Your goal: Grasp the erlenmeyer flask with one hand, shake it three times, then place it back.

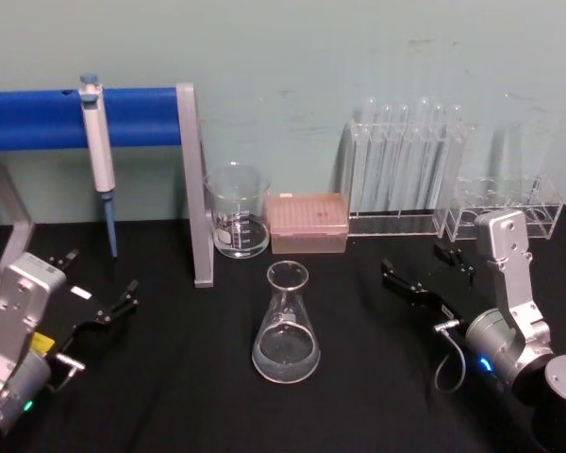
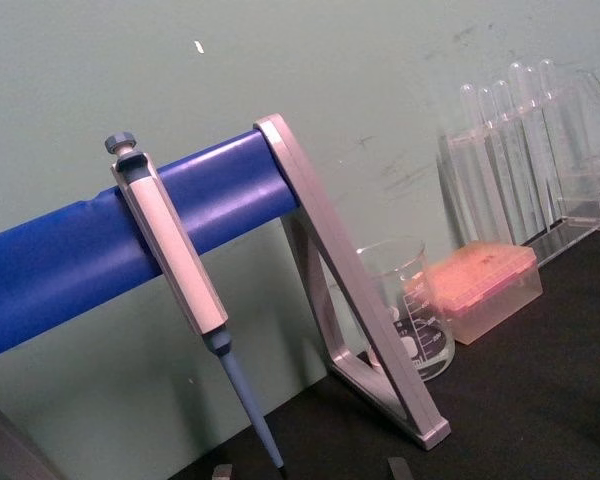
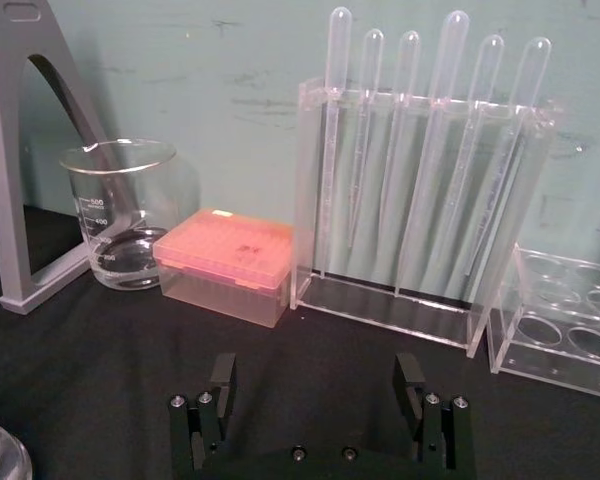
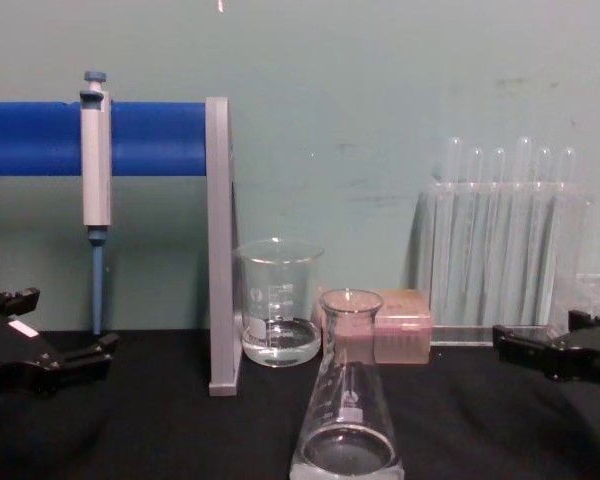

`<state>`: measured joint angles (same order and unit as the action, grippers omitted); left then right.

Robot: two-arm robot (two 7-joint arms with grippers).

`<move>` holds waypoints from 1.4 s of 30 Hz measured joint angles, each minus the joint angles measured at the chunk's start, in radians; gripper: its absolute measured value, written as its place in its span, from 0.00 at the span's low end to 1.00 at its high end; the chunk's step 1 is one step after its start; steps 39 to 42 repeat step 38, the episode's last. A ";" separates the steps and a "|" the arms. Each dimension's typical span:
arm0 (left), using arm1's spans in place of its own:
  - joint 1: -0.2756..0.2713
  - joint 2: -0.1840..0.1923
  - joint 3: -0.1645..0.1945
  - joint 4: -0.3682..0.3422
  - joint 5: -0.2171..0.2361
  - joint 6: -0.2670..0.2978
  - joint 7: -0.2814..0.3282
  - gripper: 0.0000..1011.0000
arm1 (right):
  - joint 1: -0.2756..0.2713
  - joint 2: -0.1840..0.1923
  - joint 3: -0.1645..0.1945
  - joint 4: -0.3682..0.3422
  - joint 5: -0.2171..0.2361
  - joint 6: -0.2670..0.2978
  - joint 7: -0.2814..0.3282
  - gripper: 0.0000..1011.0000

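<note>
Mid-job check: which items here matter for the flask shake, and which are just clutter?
Job items: flask, upright at table centre; right tool, open, beside it.

Clutter: beaker, pink tip box, pipette on blue bar, tube rack, idle left tool.

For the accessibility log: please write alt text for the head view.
The erlenmeyer flask stands upright on the black table, ungrasped, between the open left gripper and the open right gripper. Behind it stand a beaker and a pink tip box.
</note>
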<state>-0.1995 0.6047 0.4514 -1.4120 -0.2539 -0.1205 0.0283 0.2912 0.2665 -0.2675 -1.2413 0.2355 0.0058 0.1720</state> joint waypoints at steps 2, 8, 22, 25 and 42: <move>0.000 0.000 0.000 0.000 0.000 0.000 0.000 0.99 | 0.000 -0.003 0.004 0.001 -0.003 0.004 0.002 0.99; 0.000 0.000 0.000 0.000 0.000 0.000 0.000 0.99 | 0.000 -0.004 0.006 0.002 -0.005 0.006 0.004 0.99; 0.000 0.000 0.000 0.000 0.000 0.000 0.000 0.99 | -0.001 -0.003 0.003 0.001 -0.004 0.004 0.004 0.99; 0.000 0.000 0.000 0.000 0.000 0.000 0.000 0.99 | -0.001 -0.002 0.003 0.001 -0.004 0.004 0.004 0.99; 0.000 0.000 0.000 0.000 0.000 0.000 0.000 0.99 | -0.001 -0.002 0.002 0.000 -0.003 0.003 0.004 0.99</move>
